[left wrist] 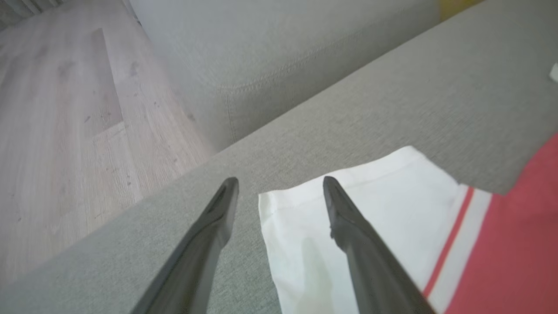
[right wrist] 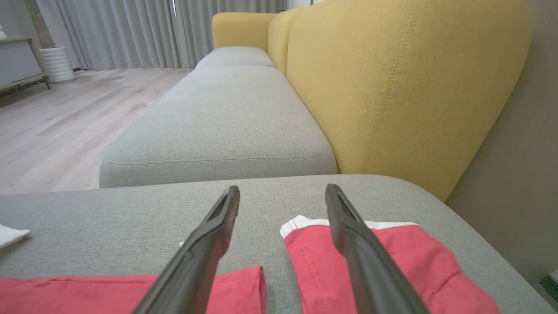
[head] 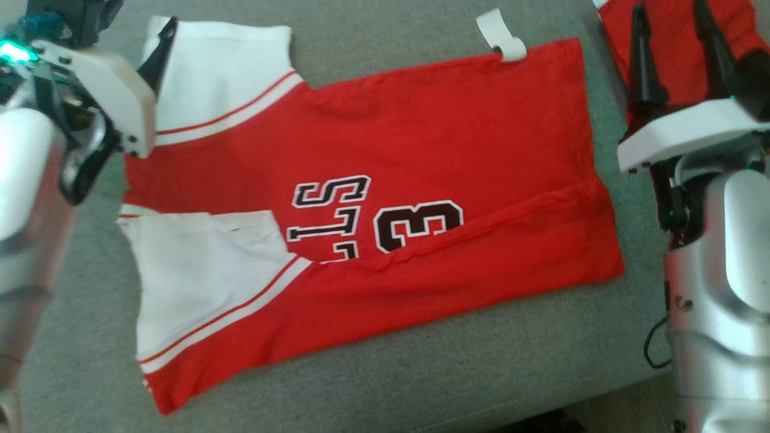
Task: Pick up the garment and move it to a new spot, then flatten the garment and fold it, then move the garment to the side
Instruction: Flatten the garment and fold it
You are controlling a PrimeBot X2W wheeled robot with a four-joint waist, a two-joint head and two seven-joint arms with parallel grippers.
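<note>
The garment point(head: 421, 138) is a red jersey with white sleeves and dark letters and a "3" in print, lying spread on the grey sofa cushion point(head: 421, 373). Its near long edge is folded up over part of the print. My left gripper point(head: 157, 48) hangs open above the far white sleeve point(left wrist: 383, 209). In the left wrist view the left gripper point(left wrist: 280, 181) straddles that sleeve's corner with nothing between the fingers. My right gripper point(head: 668, 9) stands open past the jersey's hem. Seen from its wrist, the right gripper point(right wrist: 282, 188) holds nothing, and the hem point(right wrist: 109, 294) lies at lower left.
A second red cloth point(head: 680, 36) lies on the cushion under the right gripper. A white strip point(head: 502, 36) sits at the jersey's far edge. The yellow backrest point(right wrist: 392, 87) rises beyond. Wood floor point(left wrist: 56, 131) drops off past the cushion's left end.
</note>
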